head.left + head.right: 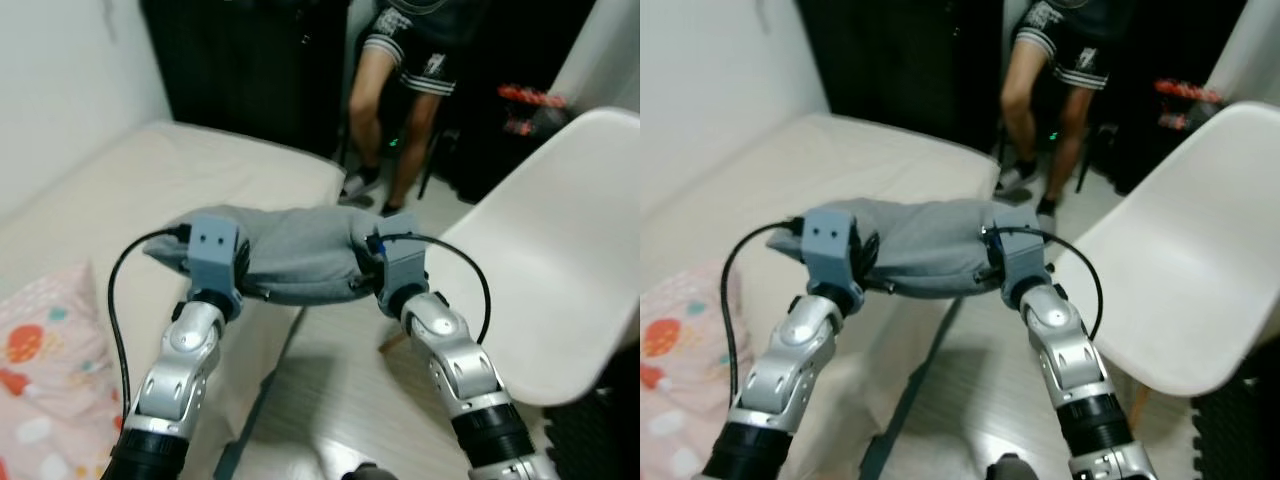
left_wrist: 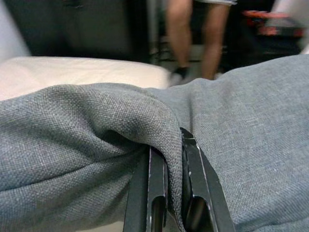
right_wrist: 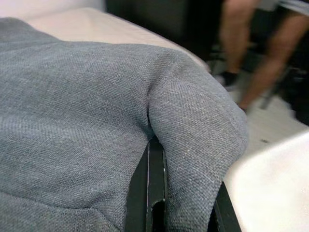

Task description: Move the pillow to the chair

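A grey fabric pillow hangs in the air between my two arms, over the gap between the bed and the chair. My left gripper is shut on a fold at its left end, the cloth pinched between both black fingers. At the pillow's right end my right gripper is shut on another fold of the pillow. The white plastic chair stands to the right, its seat just beyond the pillow's right end.
The cream bed lies to the left, with a pink patterned pillow at its near corner. A person's legs stand behind, by dark furniture. Pale floor shows between bed and chair.
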You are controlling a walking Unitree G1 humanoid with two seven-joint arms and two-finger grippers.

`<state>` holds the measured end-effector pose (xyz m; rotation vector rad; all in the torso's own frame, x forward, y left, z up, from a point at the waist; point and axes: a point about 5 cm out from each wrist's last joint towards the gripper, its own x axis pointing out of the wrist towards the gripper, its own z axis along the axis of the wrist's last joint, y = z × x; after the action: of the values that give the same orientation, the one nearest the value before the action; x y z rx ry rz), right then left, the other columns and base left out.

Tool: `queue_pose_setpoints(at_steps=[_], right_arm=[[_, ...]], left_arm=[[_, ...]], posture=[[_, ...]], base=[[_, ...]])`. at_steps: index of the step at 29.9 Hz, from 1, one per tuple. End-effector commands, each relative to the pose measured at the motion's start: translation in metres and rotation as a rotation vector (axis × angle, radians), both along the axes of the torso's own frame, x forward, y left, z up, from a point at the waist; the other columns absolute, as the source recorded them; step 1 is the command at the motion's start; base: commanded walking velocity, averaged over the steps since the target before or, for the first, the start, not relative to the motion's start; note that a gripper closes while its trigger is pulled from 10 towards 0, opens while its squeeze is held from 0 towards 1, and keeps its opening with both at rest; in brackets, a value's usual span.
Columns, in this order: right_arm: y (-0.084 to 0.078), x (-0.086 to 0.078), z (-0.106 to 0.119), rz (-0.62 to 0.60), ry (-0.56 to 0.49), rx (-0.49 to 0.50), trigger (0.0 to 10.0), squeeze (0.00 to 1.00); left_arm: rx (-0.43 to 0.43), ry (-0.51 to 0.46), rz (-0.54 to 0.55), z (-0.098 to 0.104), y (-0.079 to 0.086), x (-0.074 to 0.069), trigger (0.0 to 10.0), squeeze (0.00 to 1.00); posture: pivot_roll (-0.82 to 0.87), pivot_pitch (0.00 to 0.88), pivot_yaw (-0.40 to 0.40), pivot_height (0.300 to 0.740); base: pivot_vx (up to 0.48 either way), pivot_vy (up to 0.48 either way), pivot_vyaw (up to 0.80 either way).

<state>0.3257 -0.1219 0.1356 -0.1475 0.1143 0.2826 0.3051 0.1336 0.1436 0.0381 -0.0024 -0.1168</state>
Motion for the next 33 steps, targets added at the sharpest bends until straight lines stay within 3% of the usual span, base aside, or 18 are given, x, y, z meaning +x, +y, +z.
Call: queue_pose_setpoints(at_steps=[1, 33], right_arm=[[-0.0194, 0.0022, 0.0018, -0.113, -0.020, -0.024, 10.0, 0.00], [-0.0198, 0.0028, 0.0048, -0.138, -0.023, -0.003, 10.0, 0.00]], left_arm=[[0.026, -0.028, 0.043, 0.0007, 0.0114, -0.0026, 10.0, 0.00], [0.046, 0.010, 0.028, -0.0043, 0.0124, -0.0023, 10.0, 0.00]], posture=[[0.01, 0.093, -0.010, 0.689], [0.02, 0.096, 0.007, 0.689]], base=[[0.000, 0.000, -0.80], [0.000, 0.000, -0.80]])
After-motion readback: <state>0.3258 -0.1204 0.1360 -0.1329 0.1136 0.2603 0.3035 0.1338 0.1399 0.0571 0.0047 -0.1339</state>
